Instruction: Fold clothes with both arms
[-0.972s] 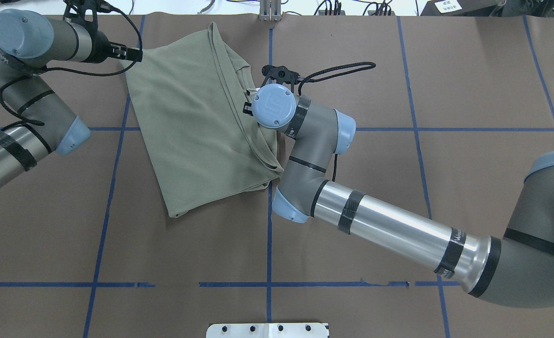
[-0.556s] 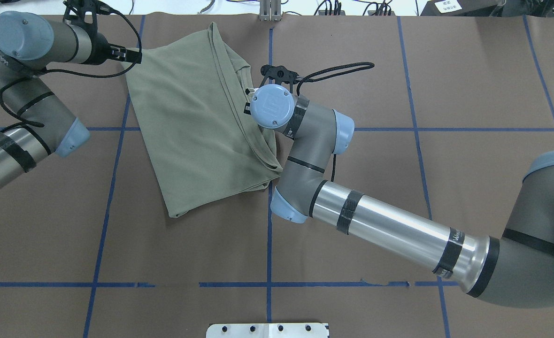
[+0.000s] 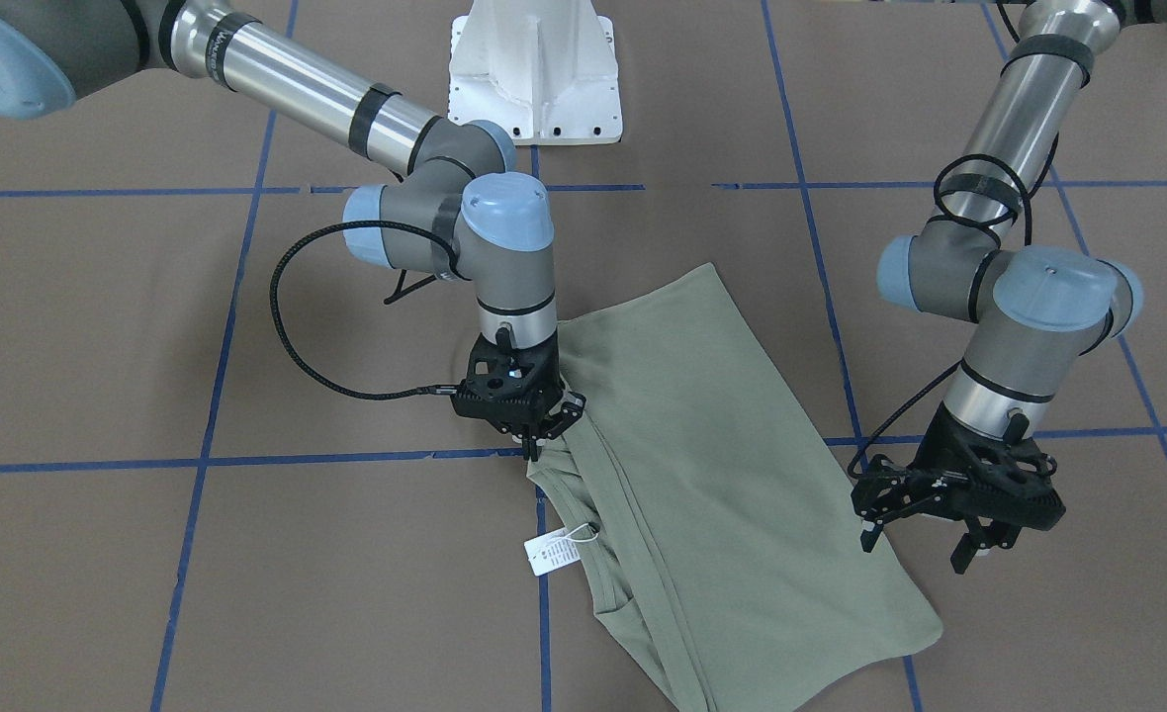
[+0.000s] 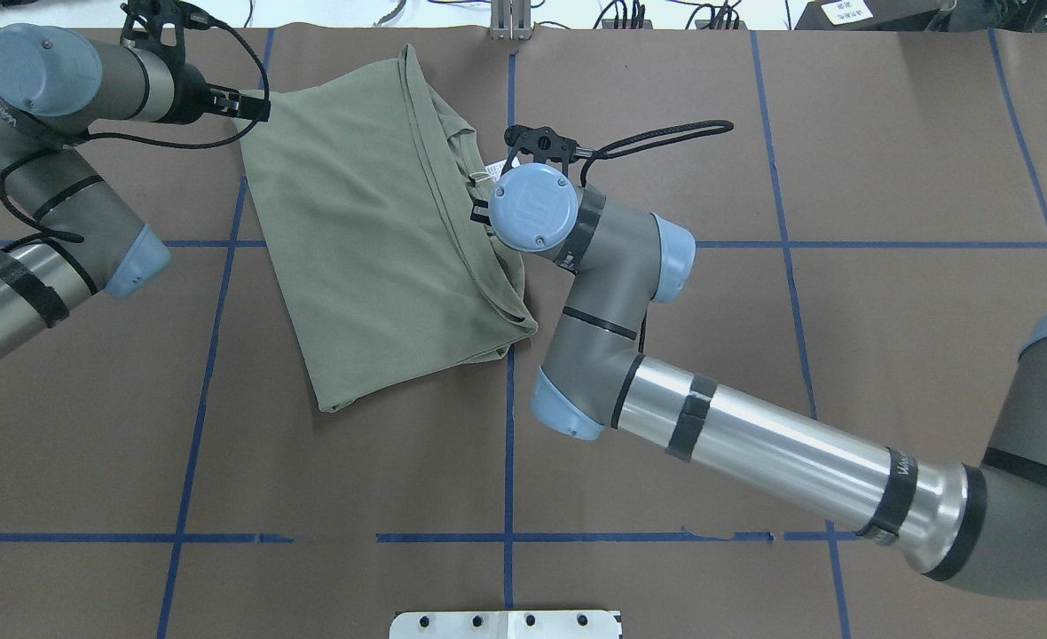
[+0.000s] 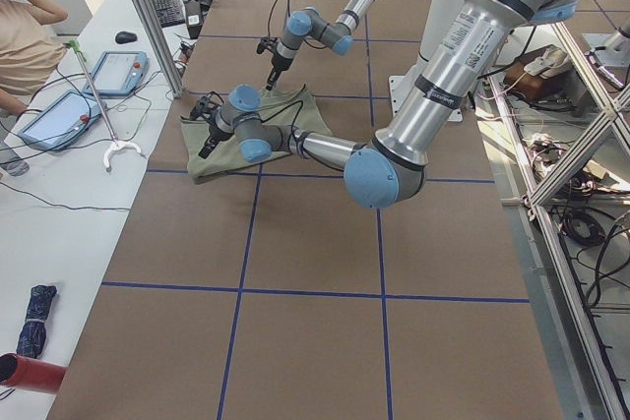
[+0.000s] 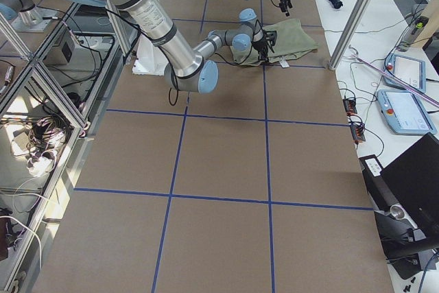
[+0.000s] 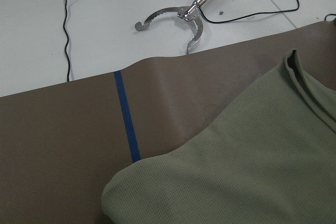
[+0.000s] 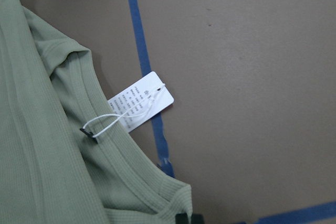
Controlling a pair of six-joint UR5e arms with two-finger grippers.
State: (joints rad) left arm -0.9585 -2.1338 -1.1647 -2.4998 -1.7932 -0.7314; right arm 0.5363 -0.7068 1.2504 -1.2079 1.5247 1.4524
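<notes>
The sage-green shirt (image 4: 364, 222) lies folded on the brown table, at the far side left of centre. It also shows in the front view (image 3: 732, 475). Its white hang tag (image 3: 552, 552) lies on the table by the neck (image 8: 142, 100). My right gripper (image 3: 536, 445) points down at the shirt's neck-side edge. Its fingertips look closed on the fabric's edge in the right wrist view (image 8: 188, 217). My left gripper (image 3: 915, 554) is open and empty, just above the shirt's opposite edge near a far corner (image 4: 253, 102). The left wrist view shows shirt, table and the white surface with cables beyond.
The white pedestal (image 3: 534, 69) stands at the robot's side of the table. Blue tape lines (image 4: 509, 444) grid the brown cover. Past the far edge lie cables and a metal stand foot (image 7: 178, 17). An operator (image 5: 25, 36) sits beside the table's end.
My right wrist has shifted right, away from the shirt's middle, and the hang tag now shows beside it. The shirt and my left arm have hardly moved.
</notes>
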